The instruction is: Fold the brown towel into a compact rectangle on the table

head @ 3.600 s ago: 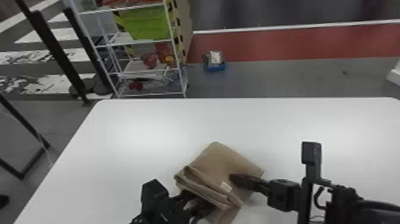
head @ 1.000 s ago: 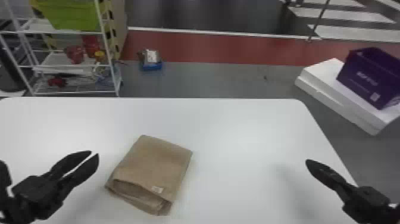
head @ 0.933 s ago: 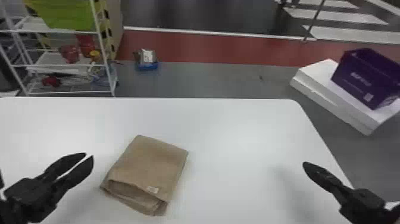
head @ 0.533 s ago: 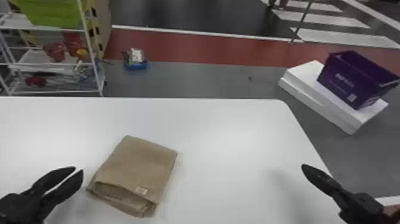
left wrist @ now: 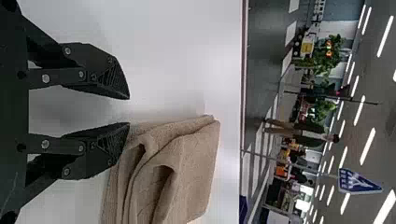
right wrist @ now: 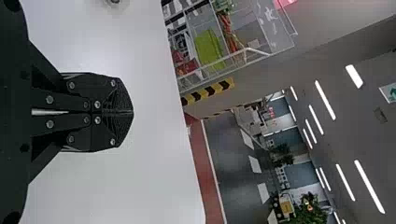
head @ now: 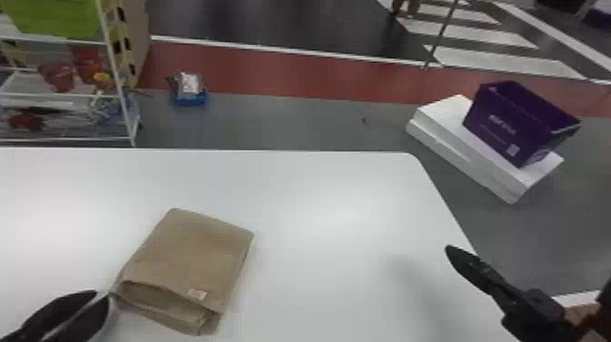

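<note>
Head view: a pale label marks the brown towel, a folded four-sided stack on the smooth white table, the left gripper close beside it. The right gripper is at the table's right side. White print marks the purple bin, on white slabs.

Left wrist view: the left gripper is parted and empty; soft layers curl near it. A blue sign hangs in the room.

Right wrist view: the right gripper is closed on nothing, its black fingers ridged.
</note>
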Available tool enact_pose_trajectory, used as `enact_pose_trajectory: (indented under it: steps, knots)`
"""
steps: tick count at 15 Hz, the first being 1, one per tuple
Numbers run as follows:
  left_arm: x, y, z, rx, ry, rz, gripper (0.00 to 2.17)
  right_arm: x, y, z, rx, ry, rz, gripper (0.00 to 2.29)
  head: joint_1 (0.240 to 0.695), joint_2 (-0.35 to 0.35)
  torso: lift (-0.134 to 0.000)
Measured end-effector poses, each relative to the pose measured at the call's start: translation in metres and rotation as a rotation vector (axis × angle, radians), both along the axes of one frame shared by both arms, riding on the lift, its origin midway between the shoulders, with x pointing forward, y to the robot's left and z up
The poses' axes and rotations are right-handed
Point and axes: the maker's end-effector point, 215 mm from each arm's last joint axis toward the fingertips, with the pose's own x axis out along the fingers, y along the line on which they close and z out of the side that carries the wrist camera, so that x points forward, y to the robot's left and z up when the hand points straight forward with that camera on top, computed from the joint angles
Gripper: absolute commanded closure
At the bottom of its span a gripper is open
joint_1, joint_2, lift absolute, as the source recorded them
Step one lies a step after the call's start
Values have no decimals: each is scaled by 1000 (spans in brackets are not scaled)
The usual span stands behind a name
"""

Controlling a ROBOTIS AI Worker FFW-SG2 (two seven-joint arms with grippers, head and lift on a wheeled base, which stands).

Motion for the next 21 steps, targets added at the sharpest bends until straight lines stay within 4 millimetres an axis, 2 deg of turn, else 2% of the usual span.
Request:
enact_pose_trajectory:
  steps: [2,4,7,8,11,13,15,19,21]
  knots:
    - [-15,-4,6,-14,0,-5,900,1,1,2,9,-5,5,2243,695,-256,-124]
    - [-19,-3,18,-23,-38,5,900,1,2,2,19,-9,9,2243,695,-260,-124]
    - [-4,10,48,-11,-151,45,900,-2,3,5,39,-16,19,2243,695,-240,-124]
    - [4,12,52,-11,-167,49,900,-3,3,6,42,-17,20,2243,695,-228,-124]
    - [17,6,41,-24,-150,44,900,-5,4,7,40,-17,22,2243,695,-228,-124]
    - [16,-9,21,-35,-116,26,903,-5,4,7,42,-14,24,2243,695,-251,-124]
    - [14,-20,10,-31,-103,17,971,-4,7,8,45,-16,31,2243,695,-263,-124]
    - [11,-39,13,-60,-106,-15,971,-4,3,11,42,-17,32,2243,695,-296,-124]
    - [1,-50,20,-72,-99,-34,971,-4,0,11,43,-15,30,2243,695,-318,-124]
